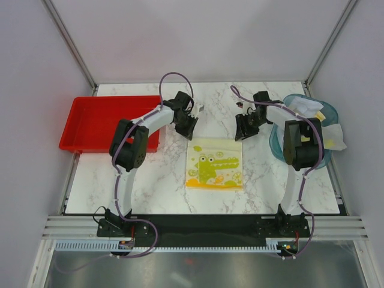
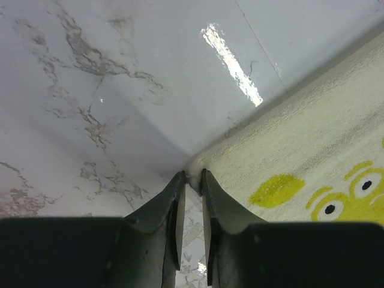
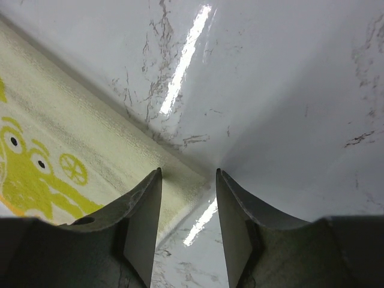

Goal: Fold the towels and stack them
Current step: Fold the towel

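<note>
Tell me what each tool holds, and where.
Left tool is nearly shut around a towel corner; whether it grips cannot be told. Right tool stands open at another corner, holding nothing.

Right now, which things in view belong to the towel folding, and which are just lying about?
Belongs to the job:
- crocodile towel, flat on the table
- crumpled towels in the basket
- left gripper and right gripper, one at each far corner of the flat towel

Just lying about:
- red tray
- teal basket, which only holds the towels
</note>
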